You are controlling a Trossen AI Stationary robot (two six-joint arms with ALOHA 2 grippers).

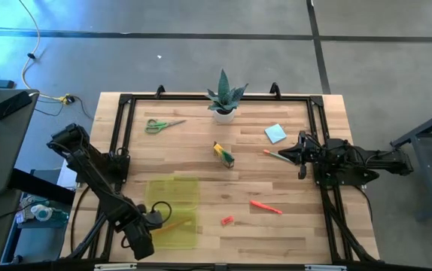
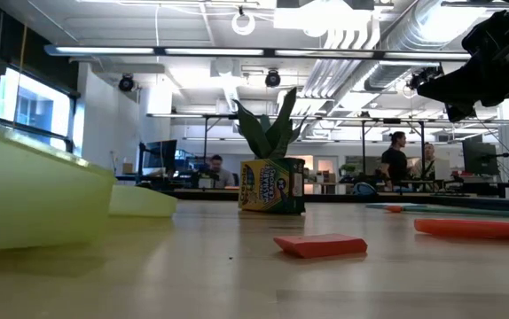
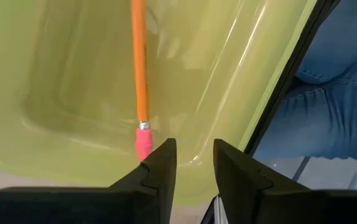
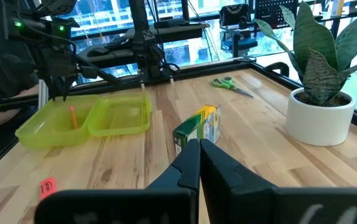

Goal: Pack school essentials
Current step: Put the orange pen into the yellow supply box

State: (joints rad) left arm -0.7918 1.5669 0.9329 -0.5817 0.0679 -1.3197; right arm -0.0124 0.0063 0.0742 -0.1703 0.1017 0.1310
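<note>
Seen from above: left gripper (image 1: 154, 219) low in the frame's lower left, poised over the translucent yellow-green case (image 1: 172, 197), fingers (image 3: 160, 163) standing slightly apart with nothing between them, just beside the pink eraser end of an orange pencil (image 3: 140, 68) lying loose inside the case. Right gripper (image 1: 290, 153) at centre right, fingers pressed together and holding nothing, tips close to a grey-green pencil with an orange tip (image 1: 278, 156) on the wood. Spread across the wooden table (image 1: 291, 226): green-handled scissors (image 1: 161, 125) at upper left, light blue note pad (image 1: 275, 133) at upper right just above the right gripper, yellow-green crayon box (image 1: 223, 153) upright at centre, red-orange marker (image 1: 266, 207) at lower right of centre, tiny red eraser (image 1: 226, 220) just left of the marker and right of the case. Spiky green plant in a white pot (image 1: 224, 102) at top centre along the far edge. From table height: crayon box (image 2: 271, 185) mid-frame with the plant's leaves behind, eraser (image 2: 320, 245) in the foreground, marker (image 2: 476, 229) at the right edge, case wall (image 2: 33, 190) filling the left. People (image 2: 396, 159) visible at desks in the room beyond.
</note>
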